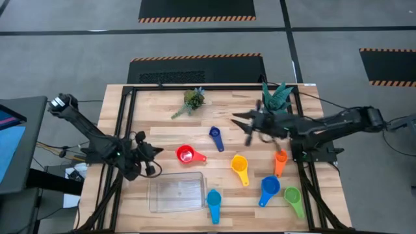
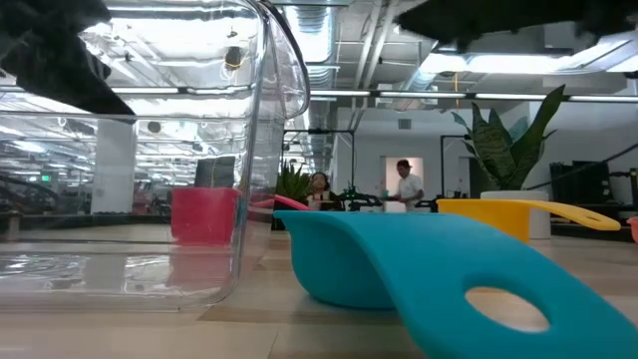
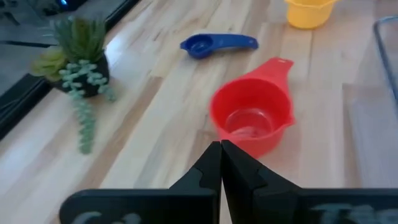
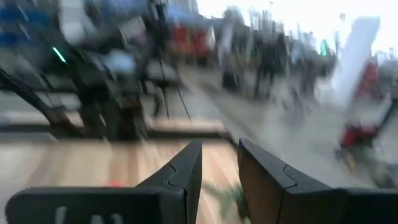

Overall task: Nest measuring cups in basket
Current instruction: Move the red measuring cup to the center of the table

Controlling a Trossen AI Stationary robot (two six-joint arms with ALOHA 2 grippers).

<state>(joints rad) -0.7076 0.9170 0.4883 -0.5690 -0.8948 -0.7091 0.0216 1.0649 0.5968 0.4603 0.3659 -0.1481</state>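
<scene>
The measuring cups stand apart on the wooden table: red (image 1: 185, 155), dark blue (image 1: 216, 136), yellow (image 1: 240, 166), orange (image 1: 281, 159), blue (image 1: 269, 188), green (image 1: 293, 197) and light blue (image 1: 214, 200). The clear basket (image 1: 175, 193) rests flat near the near edge, with no cup in it. My left gripper (image 3: 221, 148) is shut, well above the table, just left of the red cup (image 3: 252, 121), pointing at its wall. My right gripper (image 1: 246, 125) hangs open above the table right of the dark blue cup; its wrist view (image 4: 219, 152) is blurred.
A small potted succulent (image 1: 190, 101) stands by the far edge and a larger green plant (image 1: 278, 96) stands at the far right corner, close behind my right arm. In the low view the basket's wall (image 2: 249, 150) and the light blue cup (image 2: 399, 259) fill the foreground.
</scene>
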